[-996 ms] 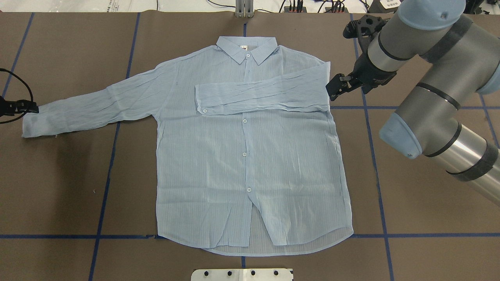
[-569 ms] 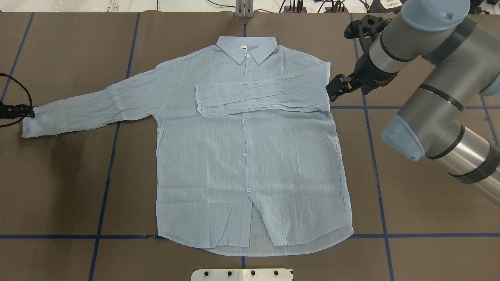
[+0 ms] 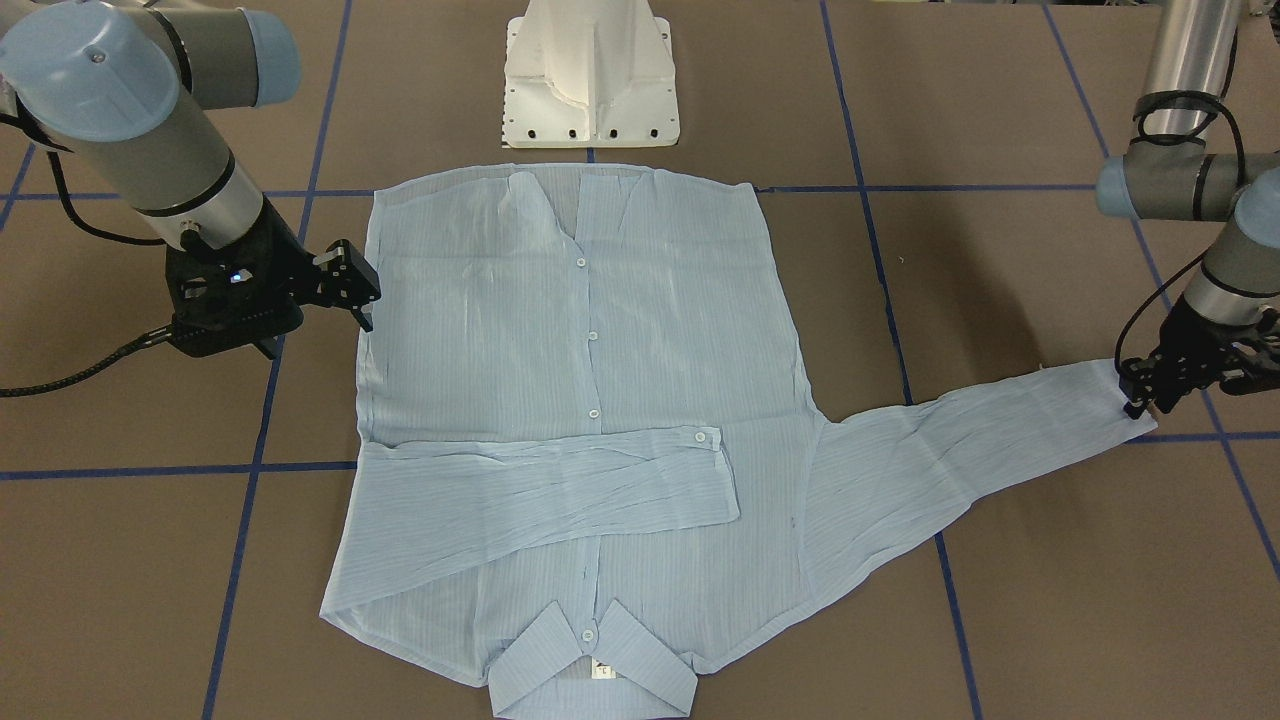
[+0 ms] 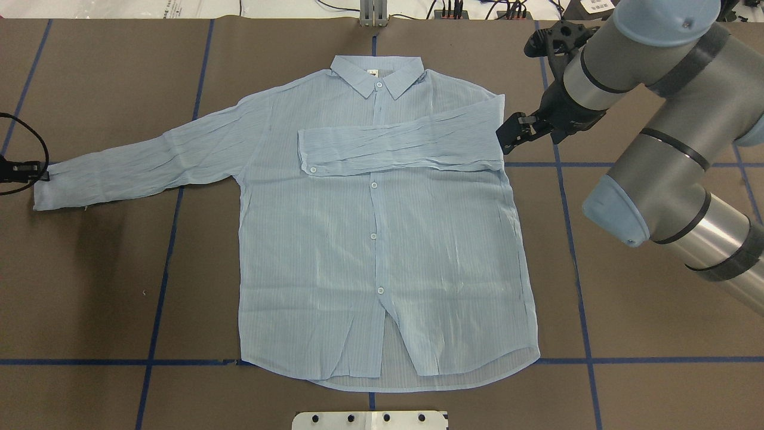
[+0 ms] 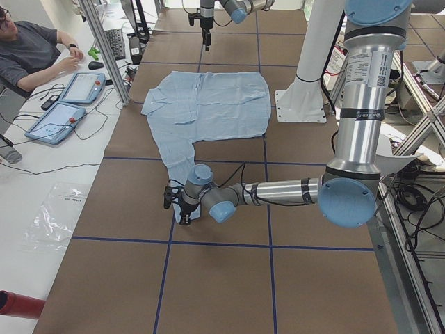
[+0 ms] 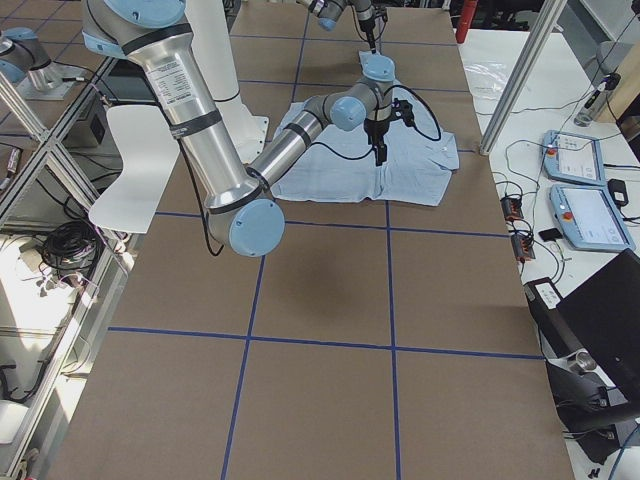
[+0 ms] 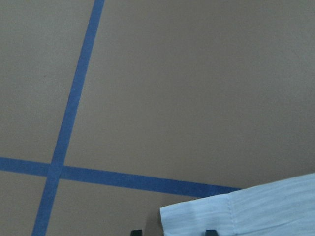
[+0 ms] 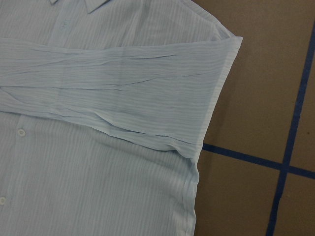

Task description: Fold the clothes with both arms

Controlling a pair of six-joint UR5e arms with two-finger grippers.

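The shirt (image 4: 382,239) lies flat on the table (image 4: 89,286), buttons up. One sleeve (image 4: 400,146) is folded across the shirt's chest. The other sleeve (image 4: 137,167) stretches out sideways, and the left tool (image 3: 1138,398) has its fingers spread astride the cuff (image 7: 197,216), gripping nothing, presumably to carry it over likewise. The right tool (image 4: 507,138) hovers just beside the shirt at the fold, clear of the cloth. I cannot tell if it's clenched.

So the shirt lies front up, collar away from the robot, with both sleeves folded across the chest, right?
No, only one sleeve is folded across the chest; the other sleeve lies stretched out to the robot's left, its cuff at the left tool. The overhead view shows it. The shirt is front up, collar away from the robot.
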